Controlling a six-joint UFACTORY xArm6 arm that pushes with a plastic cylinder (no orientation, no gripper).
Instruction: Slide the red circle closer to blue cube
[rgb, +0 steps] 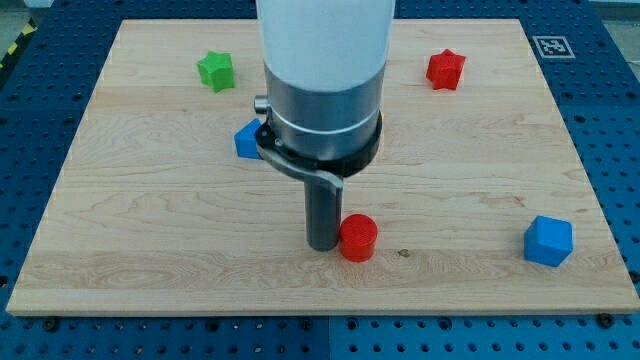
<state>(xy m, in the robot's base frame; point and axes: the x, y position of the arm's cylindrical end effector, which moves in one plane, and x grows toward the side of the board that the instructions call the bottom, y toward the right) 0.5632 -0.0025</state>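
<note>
The red circle (358, 237) is a short red cylinder lying on the wooden board (150, 230) a little below the middle. My tip (322, 246) stands right against its left side, touching or nearly touching it. A blue cube (548, 241) sits at the lower right of the board, well to the right of the red circle. A second blue block (247, 140) is partly hidden behind the arm's grey body (322, 110) at the centre left; its shape cannot be made out.
A green star-shaped block (215, 71) lies at the upper left. A red star-shaped block (445, 69) lies at the upper right. A marker tag (549, 46) sits off the board's top right corner. Blue perforated table surrounds the board.
</note>
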